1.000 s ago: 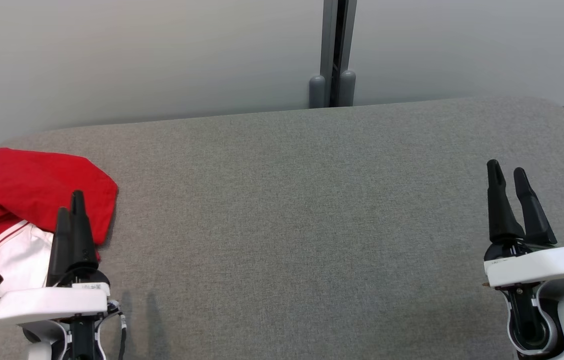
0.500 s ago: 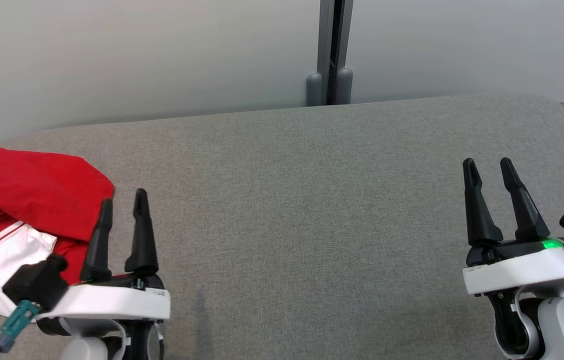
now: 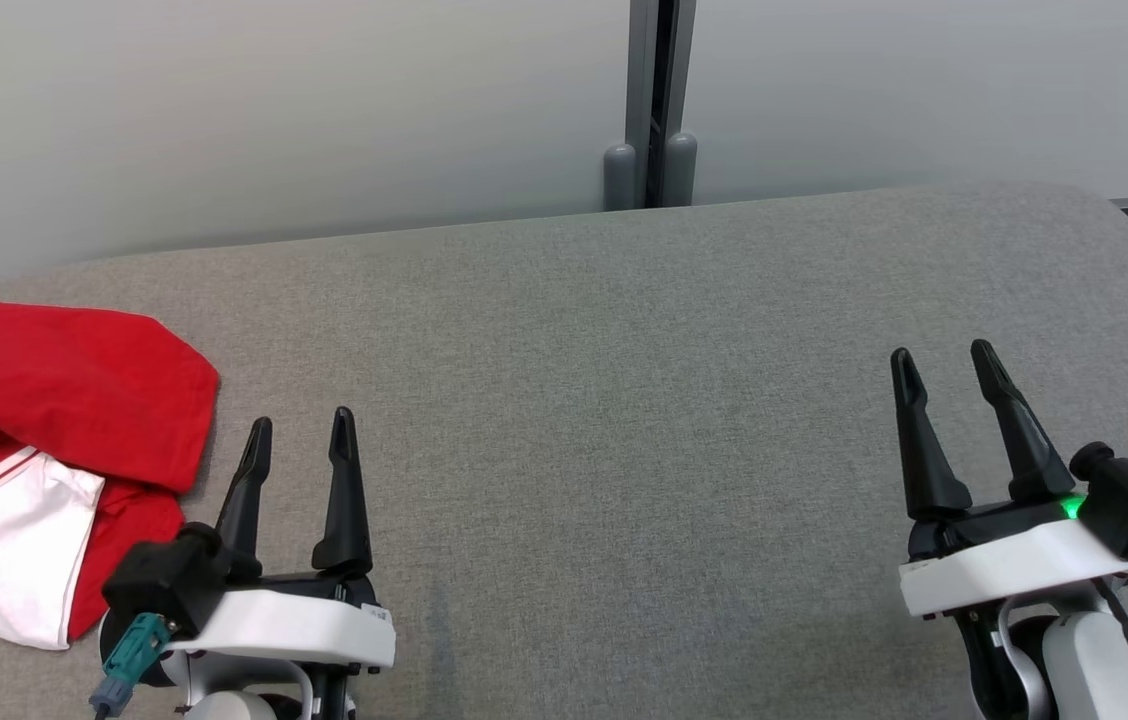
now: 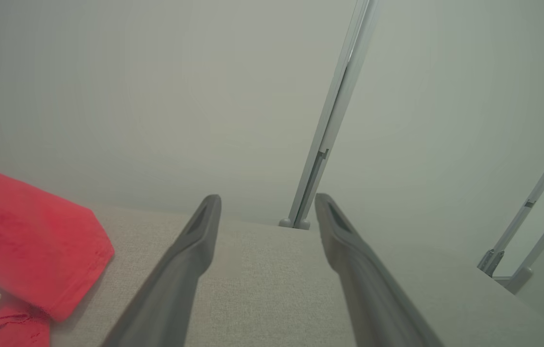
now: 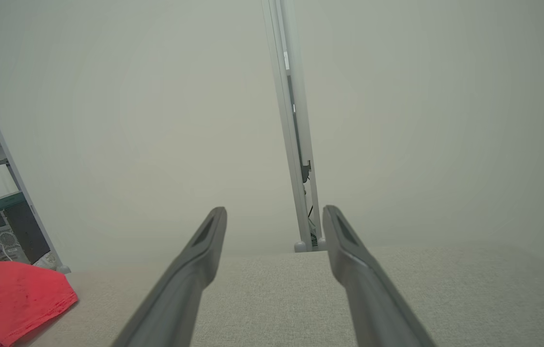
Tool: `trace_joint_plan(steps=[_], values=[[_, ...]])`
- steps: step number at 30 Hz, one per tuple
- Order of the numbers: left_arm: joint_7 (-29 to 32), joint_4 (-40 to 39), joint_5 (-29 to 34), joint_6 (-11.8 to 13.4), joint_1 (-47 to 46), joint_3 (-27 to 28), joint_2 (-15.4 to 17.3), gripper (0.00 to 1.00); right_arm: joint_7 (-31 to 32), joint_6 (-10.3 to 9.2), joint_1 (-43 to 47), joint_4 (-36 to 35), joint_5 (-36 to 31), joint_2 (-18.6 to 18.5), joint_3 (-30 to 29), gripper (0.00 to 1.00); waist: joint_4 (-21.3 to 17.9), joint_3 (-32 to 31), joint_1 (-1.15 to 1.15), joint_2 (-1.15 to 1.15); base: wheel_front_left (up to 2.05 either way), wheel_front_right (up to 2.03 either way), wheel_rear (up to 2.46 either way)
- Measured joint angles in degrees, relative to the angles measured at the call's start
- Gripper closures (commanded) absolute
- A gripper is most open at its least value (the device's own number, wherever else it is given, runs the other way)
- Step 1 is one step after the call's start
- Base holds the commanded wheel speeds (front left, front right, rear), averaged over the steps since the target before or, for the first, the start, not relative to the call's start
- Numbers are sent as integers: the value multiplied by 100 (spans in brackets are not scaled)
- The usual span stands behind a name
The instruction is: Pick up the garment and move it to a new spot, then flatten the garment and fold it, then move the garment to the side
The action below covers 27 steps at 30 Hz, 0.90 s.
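Red-and-white garment (image 3: 64, 400) lies at the table's (image 3: 624, 400) left edge; left hand (image 3: 303, 420) and right hand (image 3: 941, 351) both spread wide, empty.

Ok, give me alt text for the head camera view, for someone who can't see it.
A red and white garment lies at the left edge of a grey fabric surface. The left tool, close beside it, and the right tool, far off, are both open and empty.
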Motion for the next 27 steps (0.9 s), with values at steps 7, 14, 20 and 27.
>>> trace_joint_plan(steps=[7,14,20,27], values=[[-99,107,213,165,19,-67,9,0,-102,1,42,181,-244,-8,113,0,-48,20,0,0,0,0,0],[-181,145,403,246,29,-132,9,0,-199,1,69,269,-547,-11,167,0,-55,51,0,0,0,0,0],[-255,294,436,245,109,-135,13,0,-266,1,70,259,-592,-14,104,0,-56,57,0,0,0,0,0],[-323,408,504,234,147,-126,18,0,-342,1,93,278,-531,-18,25,0,-50,42,0,0,0,0,0]])
